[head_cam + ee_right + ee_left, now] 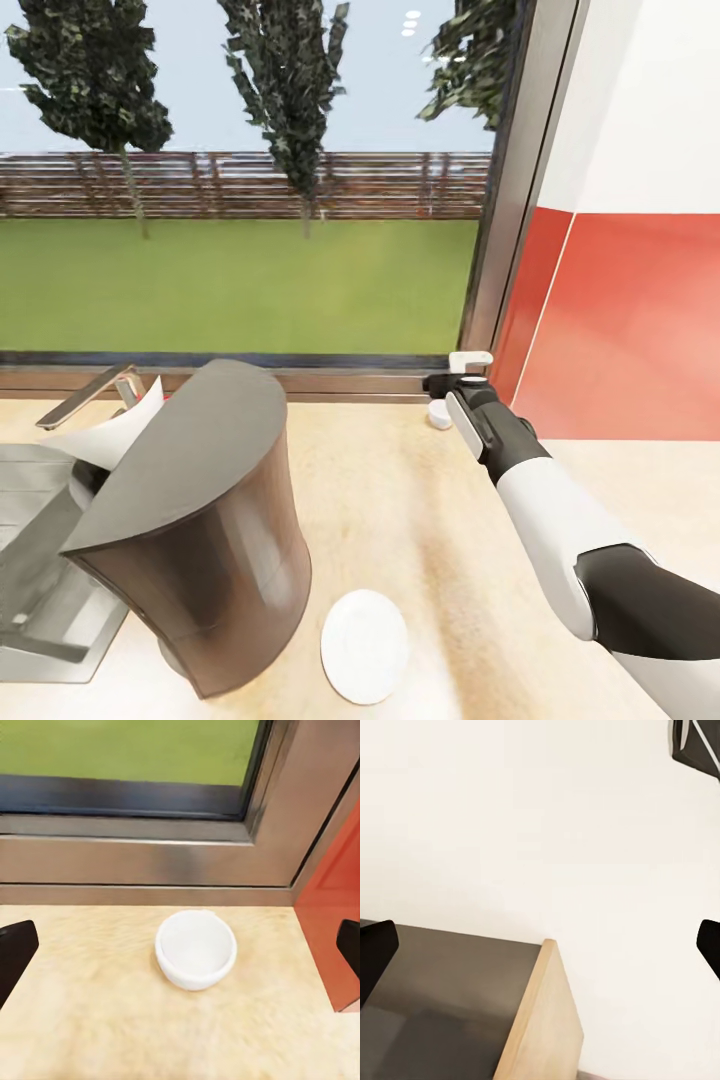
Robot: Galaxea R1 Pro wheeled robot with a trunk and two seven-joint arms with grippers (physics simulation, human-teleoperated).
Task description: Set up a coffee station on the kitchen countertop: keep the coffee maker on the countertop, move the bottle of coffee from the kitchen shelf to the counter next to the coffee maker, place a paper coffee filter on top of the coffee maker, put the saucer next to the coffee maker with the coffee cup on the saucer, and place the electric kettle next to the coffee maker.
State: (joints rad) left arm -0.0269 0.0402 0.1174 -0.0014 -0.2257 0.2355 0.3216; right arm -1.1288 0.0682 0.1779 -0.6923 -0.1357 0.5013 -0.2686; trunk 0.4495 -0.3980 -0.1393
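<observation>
Your right gripper [180, 945] is spread wide over the coffee cup [196, 949]. The head view adds the saucer [364, 645] beside the coffee maker [195, 530].

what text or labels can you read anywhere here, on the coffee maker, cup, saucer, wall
None: no readable words, numbers or brand marks in any view.
The coffee maker shows plain dark grey surfaces.
The coffee cup is plain white, unmarked.
The saucer is plain white.
The red and white wall bears no sign.
The right gripper carries no legible marking.
</observation>
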